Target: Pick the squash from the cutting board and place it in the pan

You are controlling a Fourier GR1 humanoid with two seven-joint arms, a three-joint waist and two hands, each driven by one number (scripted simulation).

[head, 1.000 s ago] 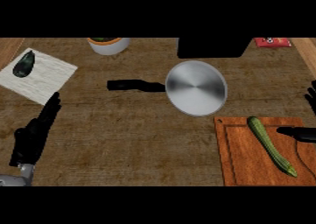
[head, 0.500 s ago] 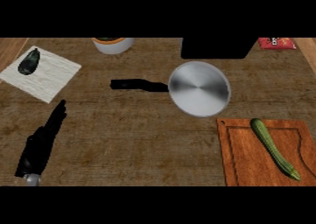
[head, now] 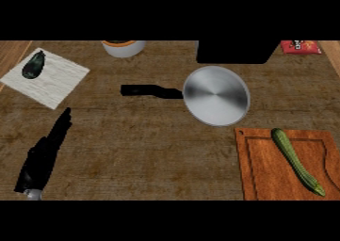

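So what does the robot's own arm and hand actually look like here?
Only the left hand shows, at the lower left of the head view. It is plain black, long and narrow, tapering to slim fingers, with a small grey piece of forearm at its base by the picture's lower edge. No cables, markings or sleeve are visible. The right hand is out of view.

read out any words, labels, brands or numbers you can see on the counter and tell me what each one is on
Red packet at the counter's far right edge: it carries pale markings, too small and blurred to read.
Nothing readable shows on the pan, the cutting board, the squash, the white cup, the black box or the pale cloth.
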